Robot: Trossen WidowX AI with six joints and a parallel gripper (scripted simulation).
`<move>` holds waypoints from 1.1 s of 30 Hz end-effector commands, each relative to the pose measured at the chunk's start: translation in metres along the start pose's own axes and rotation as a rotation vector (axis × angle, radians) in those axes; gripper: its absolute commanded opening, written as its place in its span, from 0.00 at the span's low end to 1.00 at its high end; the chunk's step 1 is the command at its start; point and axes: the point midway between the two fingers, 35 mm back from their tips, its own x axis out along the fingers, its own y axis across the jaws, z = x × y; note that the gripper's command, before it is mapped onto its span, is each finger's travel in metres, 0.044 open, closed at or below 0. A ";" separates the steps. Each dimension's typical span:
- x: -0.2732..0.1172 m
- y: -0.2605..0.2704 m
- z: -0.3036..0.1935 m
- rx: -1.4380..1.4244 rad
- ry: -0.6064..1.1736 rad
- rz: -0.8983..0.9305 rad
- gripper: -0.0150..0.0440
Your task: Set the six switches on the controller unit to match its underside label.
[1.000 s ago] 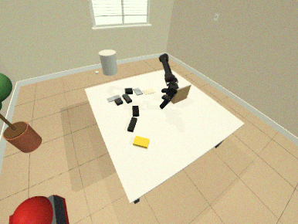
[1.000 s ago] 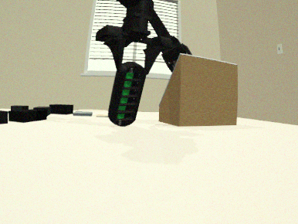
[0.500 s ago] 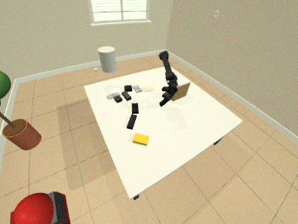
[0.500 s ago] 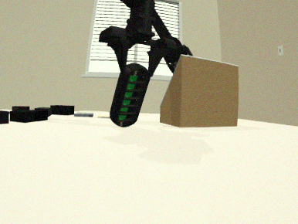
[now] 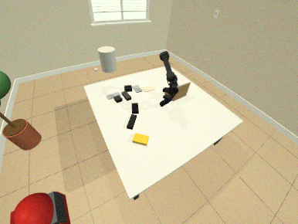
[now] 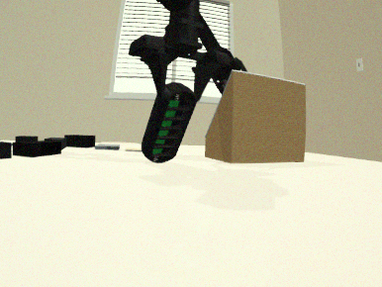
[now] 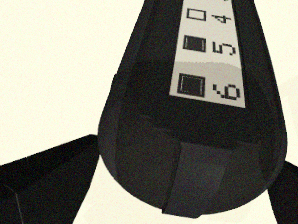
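The dark grey controller unit (image 5: 165, 102) (image 6: 169, 126) (image 7: 145, 115) is held tilted, its long side steep, its lower end close above the bench (image 5: 185, 135) (image 6: 148, 223). My gripper (image 6: 179, 94) (image 7: 192, 150) is shut on its upper end, one finger on each side. In the exterior view the switch face shows a column of green ends; their numbers and exact tilts are not readable. In the wrist view the underside label (image 7: 212, 60) shows filled squares at 6 and 5 and an empty square at 4. The rest is cut off at the top.
A brown box-like block (image 5: 181, 92) (image 6: 267, 119) with a slanted side stands right beside the arm. Several black modules (image 5: 135, 108) (image 6: 37, 147), grey plates (image 5: 137, 89) and a beige plate (image 5: 148, 89) lie farther left. A yellow block (image 5: 140, 139) lies toward the front.
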 end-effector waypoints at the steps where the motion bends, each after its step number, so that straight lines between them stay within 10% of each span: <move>1: 0.006 -0.002 0.000 0.005 -0.010 -0.015 0.83; 33: 0.021 -0.002 -0.020 0.005 -0.009 -0.015 0.83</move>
